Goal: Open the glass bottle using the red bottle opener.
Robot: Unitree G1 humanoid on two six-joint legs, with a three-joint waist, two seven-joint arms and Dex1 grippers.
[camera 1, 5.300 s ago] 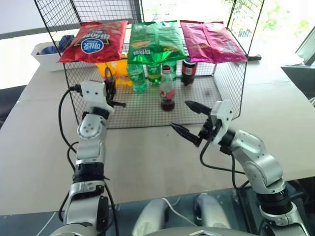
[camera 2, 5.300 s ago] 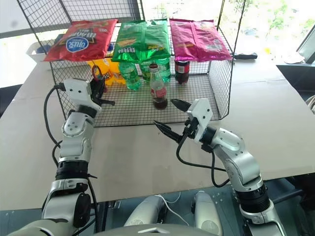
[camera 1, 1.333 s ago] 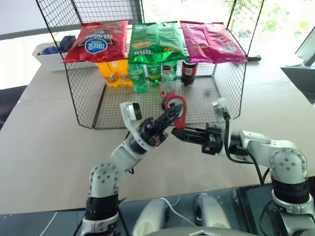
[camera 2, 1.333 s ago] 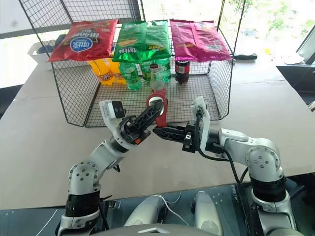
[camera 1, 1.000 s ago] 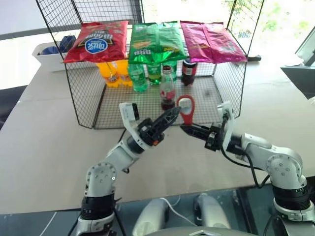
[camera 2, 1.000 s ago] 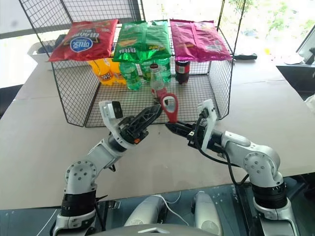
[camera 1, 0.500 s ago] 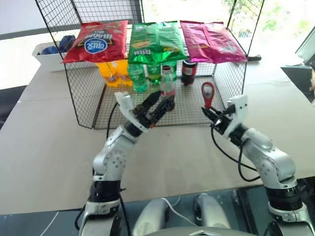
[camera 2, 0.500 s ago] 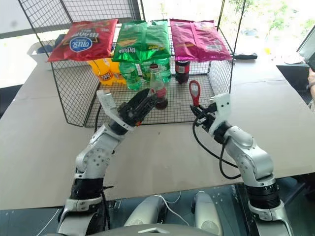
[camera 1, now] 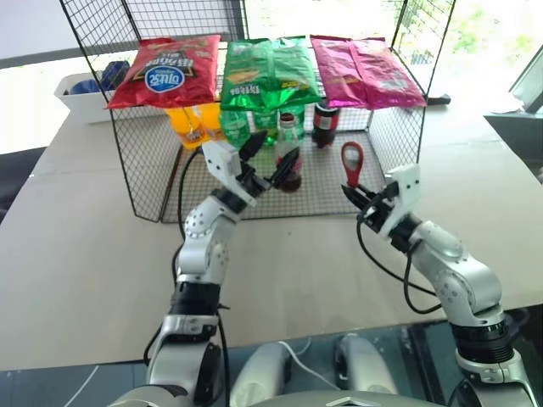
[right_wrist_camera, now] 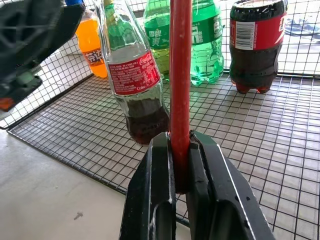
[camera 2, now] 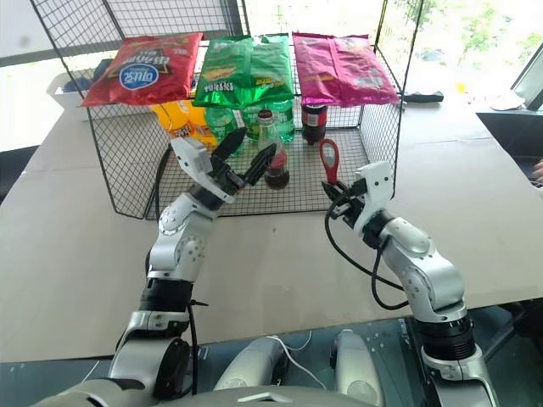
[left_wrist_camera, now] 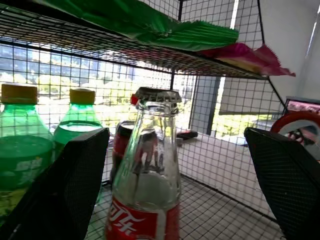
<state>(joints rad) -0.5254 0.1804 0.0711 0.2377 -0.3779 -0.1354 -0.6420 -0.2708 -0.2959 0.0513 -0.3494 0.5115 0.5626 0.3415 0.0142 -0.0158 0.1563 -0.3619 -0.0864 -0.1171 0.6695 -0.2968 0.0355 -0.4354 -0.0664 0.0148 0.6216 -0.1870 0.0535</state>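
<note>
Capped glass bottle [left_wrist_camera: 147, 175] between the spread left end effector [left_wrist_camera: 165, 200] fingers (green bottles [left_wrist_camera: 47, 140] behind)

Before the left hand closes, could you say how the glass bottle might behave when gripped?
The glass bottle is tall and narrow on a wire grid floor, so a sideways nudge could tip it. Smooth glass may slip. The cola sits low, which probably steadies it. The open left hand straddles it.

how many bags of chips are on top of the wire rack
3, side by side on the rack's top: red bag on the left, green bag in the middle, pink bag on the right.
</note>
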